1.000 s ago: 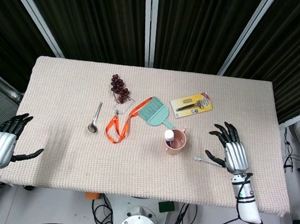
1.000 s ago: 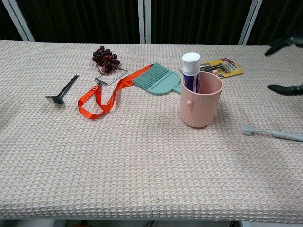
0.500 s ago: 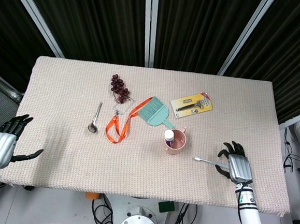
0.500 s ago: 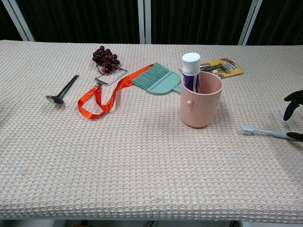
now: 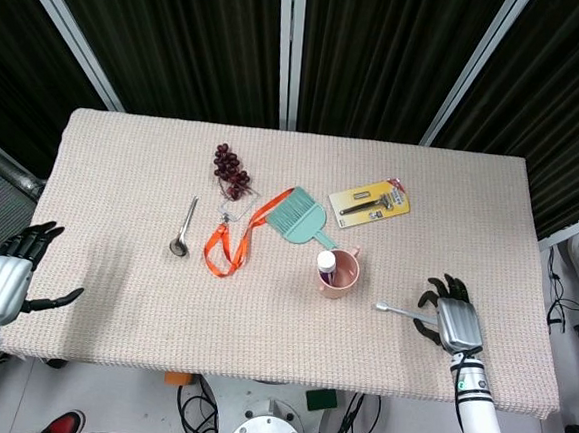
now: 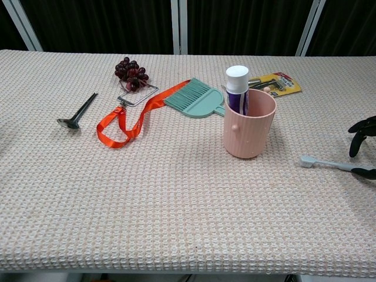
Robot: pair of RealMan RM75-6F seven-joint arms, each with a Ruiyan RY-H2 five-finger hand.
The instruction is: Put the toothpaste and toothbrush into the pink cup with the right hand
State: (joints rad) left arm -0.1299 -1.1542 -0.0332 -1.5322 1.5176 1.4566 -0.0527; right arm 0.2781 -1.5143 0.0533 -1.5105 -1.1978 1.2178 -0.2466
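The pink cup (image 5: 345, 280) (image 6: 249, 130) stands upright right of the table's middle. A purple toothpaste tube with a white cap (image 5: 326, 264) (image 6: 237, 87) stands inside it. The pale toothbrush (image 5: 396, 310) (image 6: 326, 164) lies flat on the mat to the cup's right, bristle end toward the cup. My right hand (image 5: 450, 319) (image 6: 361, 144) sits low over the far end of the handle, its fingers curved down and spread. The thumb lies next to the handle, and the other fingers stay apart from it. My left hand (image 5: 4, 276) rests open at the table's near left corner.
Beyond the cup lie a teal hand brush (image 5: 297, 215), an orange lanyard (image 5: 229, 242), a bunch of dark grapes (image 5: 231, 169), a metal spoon (image 5: 183, 230) and a carded razor pack (image 5: 371, 201). The table's near edge runs just behind my right hand.
My right hand has come down and back from above the mat beside the cup to the toothbrush's handle end. The toothbrush, the cup and my left hand have not moved.
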